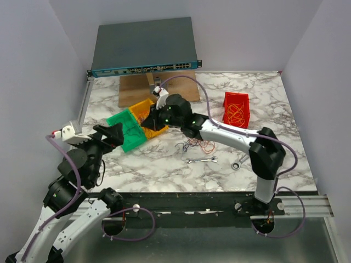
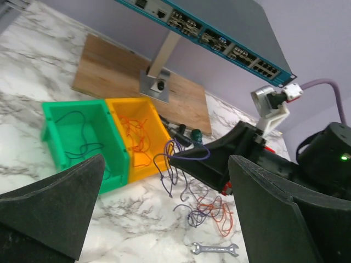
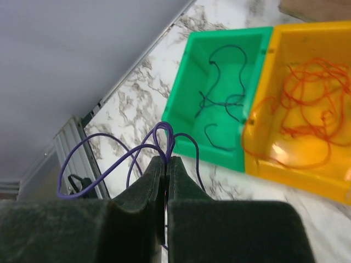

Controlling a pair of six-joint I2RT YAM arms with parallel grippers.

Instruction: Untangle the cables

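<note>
The right arm reaches from its base at 5 o'clock across the marble table (image 1: 274,109) toward 10 o'clock, elbow bent low, its wrist over the near corner of the yellow bin (image 1: 143,107). The right gripper (image 3: 166,160) is pressed fully closed, pinching a purple cable (image 3: 163,130) whose loops rise above the fingertips and trail down beside them.

The left arm is folded back at 8 o'clock. The left gripper (image 1: 113,135) hangs just beside the green bin (image 1: 129,136), fingers (image 2: 66,192) spread wide and holding nothing.

The rest of the cables lie in four places:
- a loose tangle (image 1: 198,145) of orange and dark strands near the table's middle
- orange strands in the yellow bin
- dark strands in the green bin
- orange and yellow strands in the red bin (image 1: 227,101) at 2 o'clock

Two wrenches (image 1: 202,160) lie toward 6 o'clock. A network switch (image 1: 143,46) stands at 12 o'clock over a wooden board (image 1: 131,93). No writing on it can be read.
</note>
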